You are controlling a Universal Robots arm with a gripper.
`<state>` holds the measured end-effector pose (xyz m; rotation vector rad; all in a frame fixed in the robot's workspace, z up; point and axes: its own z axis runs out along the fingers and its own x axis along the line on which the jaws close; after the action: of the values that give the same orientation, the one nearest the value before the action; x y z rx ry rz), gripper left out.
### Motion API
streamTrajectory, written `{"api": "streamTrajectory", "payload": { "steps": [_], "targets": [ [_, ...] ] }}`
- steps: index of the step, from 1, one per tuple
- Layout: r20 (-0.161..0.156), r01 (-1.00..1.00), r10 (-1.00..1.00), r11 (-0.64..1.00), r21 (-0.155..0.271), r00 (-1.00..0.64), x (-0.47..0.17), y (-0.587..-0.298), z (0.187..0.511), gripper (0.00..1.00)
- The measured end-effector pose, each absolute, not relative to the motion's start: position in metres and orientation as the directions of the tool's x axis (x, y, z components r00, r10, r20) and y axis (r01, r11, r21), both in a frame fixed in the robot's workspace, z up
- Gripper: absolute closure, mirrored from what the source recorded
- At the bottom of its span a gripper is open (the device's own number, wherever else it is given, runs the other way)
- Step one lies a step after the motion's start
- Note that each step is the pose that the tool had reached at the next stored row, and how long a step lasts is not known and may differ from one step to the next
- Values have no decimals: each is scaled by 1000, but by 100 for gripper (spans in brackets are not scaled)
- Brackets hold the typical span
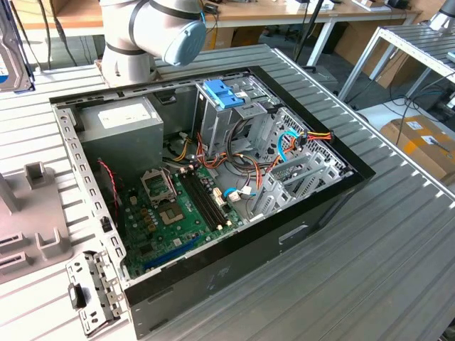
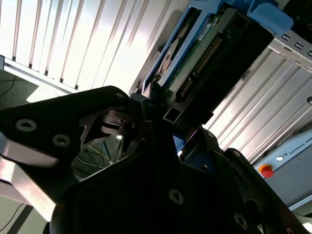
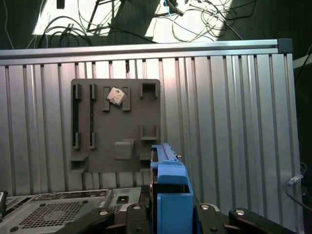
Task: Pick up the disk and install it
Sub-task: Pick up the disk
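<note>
Ribbed metal table (image 1: 398, 234) carries the open case (image 1: 213, 277); at its ten o'clock in the exterior view the disk (image 1: 13, 46) stands on edge, clamped in the jaws, long axis lying crosswise to them.

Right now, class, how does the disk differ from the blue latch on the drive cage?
The disk is held in the gripper, outside the computer case; the latch sits on the drive cage inside it. The disk shows a green circuit board in a blue frame; the latch is plain blue plastic. Both include blue plastic.
</note>
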<state>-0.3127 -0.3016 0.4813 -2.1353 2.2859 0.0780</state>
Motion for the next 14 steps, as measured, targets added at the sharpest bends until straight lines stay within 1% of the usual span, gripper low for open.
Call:
{"api": "streamTrajectory", "payload": {
  "steps": [14],
  "targets": [
    [-43,-997,-997,68,28,-69,-285,-302,481,64]
  ]
}}
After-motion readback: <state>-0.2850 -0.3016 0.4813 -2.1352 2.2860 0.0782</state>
